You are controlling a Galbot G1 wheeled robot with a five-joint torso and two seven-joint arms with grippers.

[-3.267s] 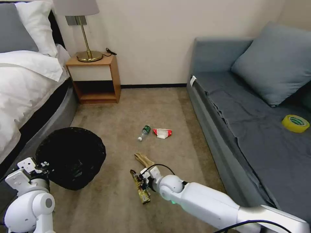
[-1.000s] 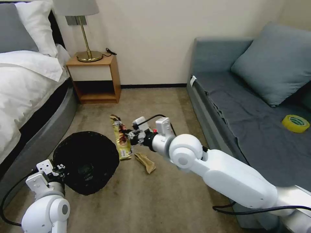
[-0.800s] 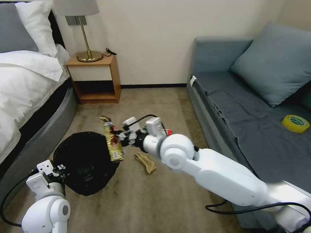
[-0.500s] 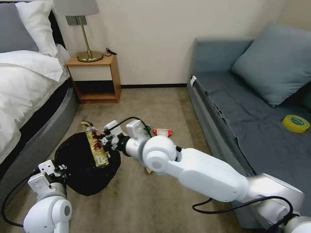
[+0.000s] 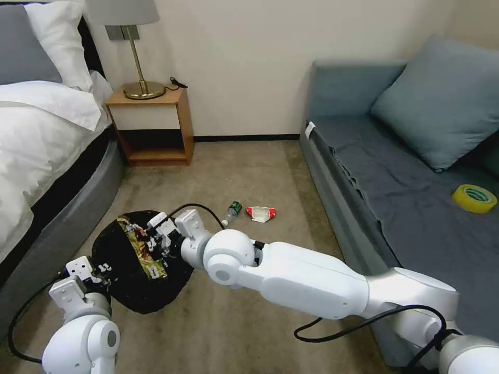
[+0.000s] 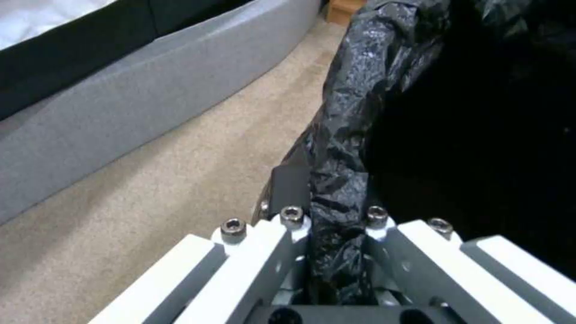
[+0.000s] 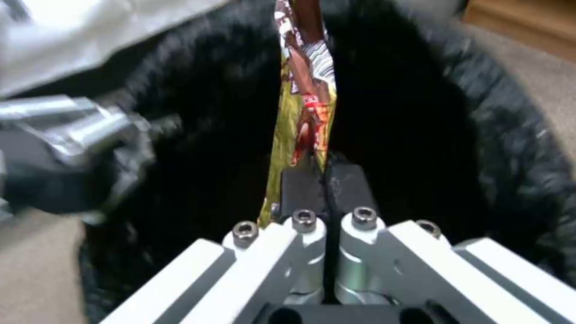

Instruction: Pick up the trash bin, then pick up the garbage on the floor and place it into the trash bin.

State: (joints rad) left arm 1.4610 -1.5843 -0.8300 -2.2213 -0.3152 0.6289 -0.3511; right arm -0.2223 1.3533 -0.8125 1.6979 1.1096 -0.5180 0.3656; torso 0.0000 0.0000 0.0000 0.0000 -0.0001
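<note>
Trash bin [image 5: 130,291], rim pinched in the left gripper [image 6: 327,216], has the snack wrapper [image 5: 140,249], clamped by the right gripper [image 7: 324,180], above its dark, unreadable interior.

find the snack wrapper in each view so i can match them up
Head view: wrapper hangs over the bin, left of centre, in the right gripper.
Left wrist view: not in it.
Right wrist view: wrapper runs up from the shut fingers.
Shared landmark: the bin's black liner.
</note>
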